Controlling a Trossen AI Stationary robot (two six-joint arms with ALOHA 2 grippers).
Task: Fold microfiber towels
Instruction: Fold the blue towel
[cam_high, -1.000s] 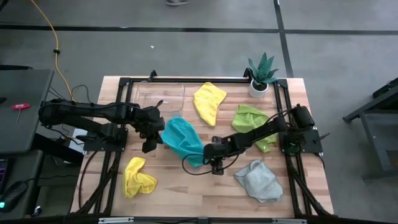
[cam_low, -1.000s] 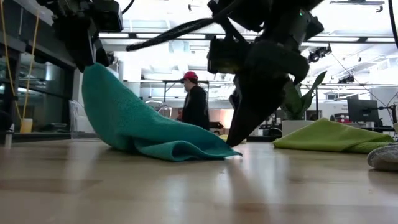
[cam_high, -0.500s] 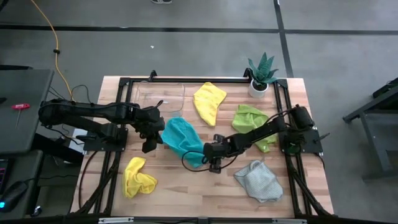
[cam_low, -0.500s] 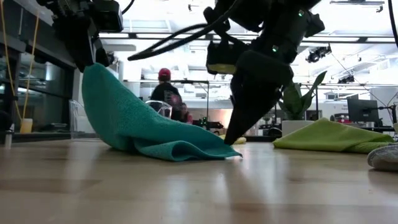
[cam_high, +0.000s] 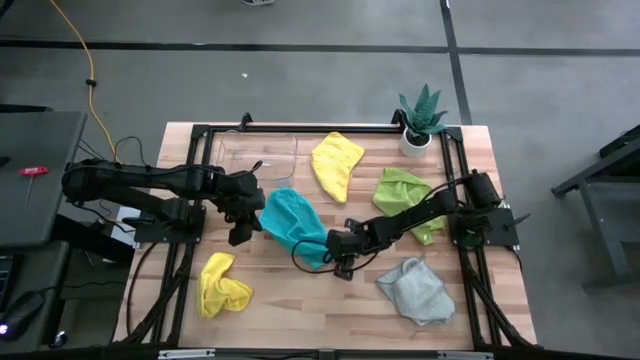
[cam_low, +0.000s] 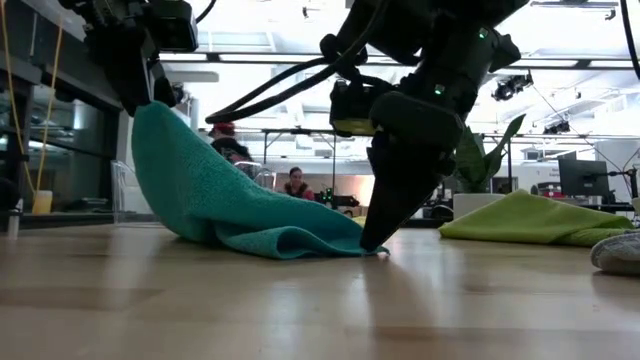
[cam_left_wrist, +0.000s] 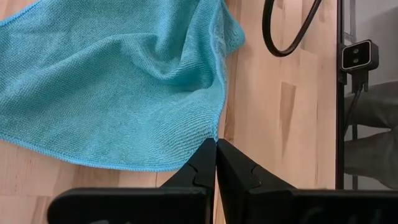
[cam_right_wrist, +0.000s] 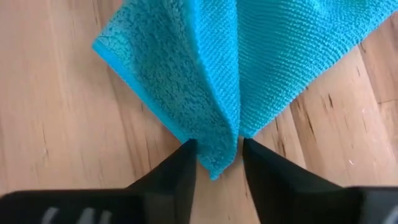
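The teal towel (cam_high: 290, 222) is raised at one corner, and its other end (cam_low: 300, 240) lies bunched on the wooden table. My left gripper (cam_high: 250, 213) is shut on that raised corner, up above the table's left half. My right gripper (cam_high: 336, 262) points steeply down with its tips at the tabletop (cam_low: 372, 240). Its two fingers stand either side of the towel's near-right folded end (cam_right_wrist: 217, 155). Four more towels lie loose: a yellow towel (cam_high: 337, 163), another yellow towel (cam_high: 222, 285), a lime green towel (cam_high: 403, 190) and a grey towel (cam_high: 415, 290). My left gripper pinches a corner of the teal towel (cam_left_wrist: 215, 133) between its two fingertips, slanting down from the table's left. That corner is lifted clear and the cloth slopes down from it to the table. My right gripper has a folded ridge of the towel's lower end (cam_right_wrist: 219, 163) between its two fingers (cam_right_wrist: 186, 162). The fold fills the gap. The fingers come from above, slanting from the table's right. This end lies on the table.
A clear plastic tray (cam_high: 258, 155) sits at the far left. A potted plant (cam_high: 420, 120) stands at the far right corner. A black frame (cam_high: 200, 130) runs round the table. People show in the room behind (cam_low: 295, 185).
My right gripper has moved a little toward the table's left and down, onto the teal towel's lower end, and its wrist has rolled. The towel and my left gripper have kept still.
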